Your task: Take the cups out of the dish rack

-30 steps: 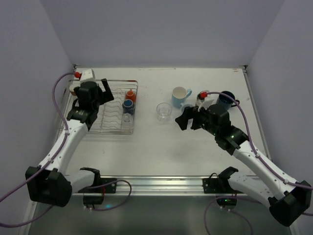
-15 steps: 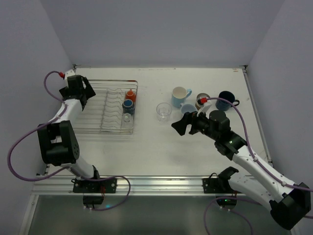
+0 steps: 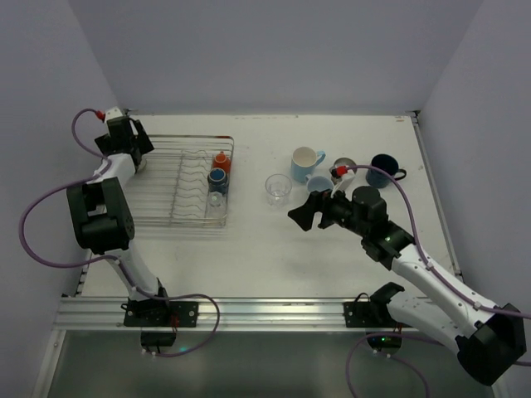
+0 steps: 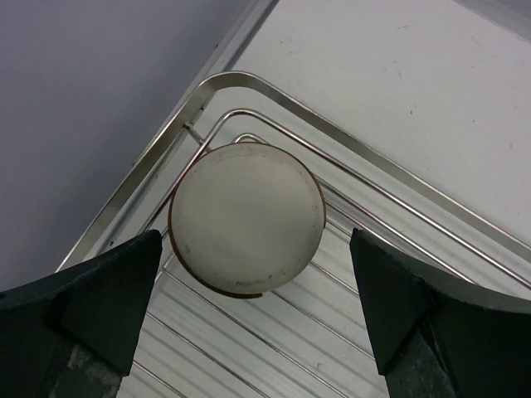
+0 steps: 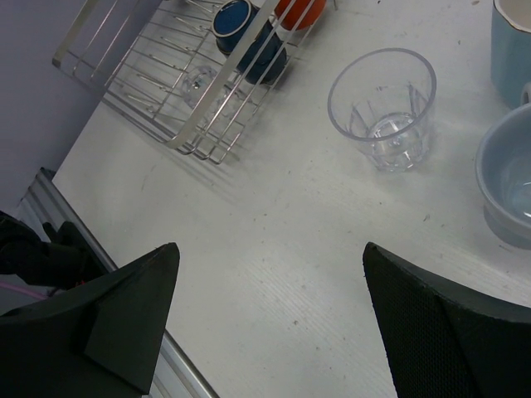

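The silver wire dish rack (image 3: 178,207) stands at the left and holds an orange cup (image 3: 221,159), a blue cup (image 3: 217,176) and a clear glass (image 3: 216,201). My left gripper (image 3: 130,149) is open over the rack's far-left corner. In the left wrist view its gripper (image 4: 255,265) straddles, from above, an upside-down cup with an off-white base and brown edge (image 4: 246,218). My right gripper (image 3: 309,211) is open and empty over bare table (image 5: 270,257). A clear glass (image 3: 278,188), light blue mug (image 3: 306,163), grey-blue cup (image 3: 317,183), metallic tumbler (image 3: 344,168) and navy mug (image 3: 384,169) stand on the table.
The purple wall runs close beside the rack's left side (image 4: 75,99). In the right wrist view the rack's near corner (image 5: 195,137) is at upper left, the clear glass (image 5: 383,106) ahead and the grey-blue cup (image 5: 506,178) at right. A metal rail (image 3: 249,311) edges the table's near side.
My left arm has swung from above the rack's left part to its far-left corner. My right gripper has drawn slightly left and nearer, uncovering the grey-blue cup.
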`<state>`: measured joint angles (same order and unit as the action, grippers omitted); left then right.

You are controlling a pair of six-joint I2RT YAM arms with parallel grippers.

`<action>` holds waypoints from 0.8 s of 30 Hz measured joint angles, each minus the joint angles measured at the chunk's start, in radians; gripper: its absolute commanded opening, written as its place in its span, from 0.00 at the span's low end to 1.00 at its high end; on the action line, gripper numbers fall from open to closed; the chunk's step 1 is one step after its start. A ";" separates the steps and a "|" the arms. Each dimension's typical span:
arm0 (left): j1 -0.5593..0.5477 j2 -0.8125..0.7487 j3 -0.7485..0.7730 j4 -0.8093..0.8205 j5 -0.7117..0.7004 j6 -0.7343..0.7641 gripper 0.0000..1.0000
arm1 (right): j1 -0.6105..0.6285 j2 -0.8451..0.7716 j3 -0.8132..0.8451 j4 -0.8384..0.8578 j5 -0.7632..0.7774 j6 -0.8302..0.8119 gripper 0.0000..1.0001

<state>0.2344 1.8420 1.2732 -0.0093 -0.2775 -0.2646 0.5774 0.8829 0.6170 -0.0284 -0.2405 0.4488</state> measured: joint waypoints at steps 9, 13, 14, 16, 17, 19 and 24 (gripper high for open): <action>0.000 0.073 0.044 0.031 0.032 0.042 0.74 | 0.010 0.023 0.000 0.003 -0.018 0.000 0.94; 0.000 0.074 0.045 0.051 0.046 0.053 0.48 | 0.013 0.027 0.000 0.004 -0.018 0.000 0.93; 0.000 0.074 0.045 0.053 0.047 0.057 0.44 | 0.013 0.027 0.000 0.005 -0.018 0.000 0.93; 0.000 0.073 0.040 0.061 0.051 0.060 0.33 | 0.015 0.026 0.000 0.004 -0.017 0.000 0.93; 0.000 0.070 0.029 0.074 0.055 0.059 0.30 | 0.016 0.025 0.000 0.004 -0.017 0.000 0.93; 0.000 0.050 -0.010 0.101 0.063 0.056 0.24 | 0.017 0.018 0.000 0.003 -0.017 0.001 0.93; 0.000 -0.083 -0.161 0.126 0.101 0.006 0.14 | 0.037 -0.013 0.002 0.000 -0.016 0.015 0.93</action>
<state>0.2348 1.7588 1.1118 0.1162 -0.1768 -0.2588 0.6144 0.8700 0.6189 -0.0284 -0.2565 0.4637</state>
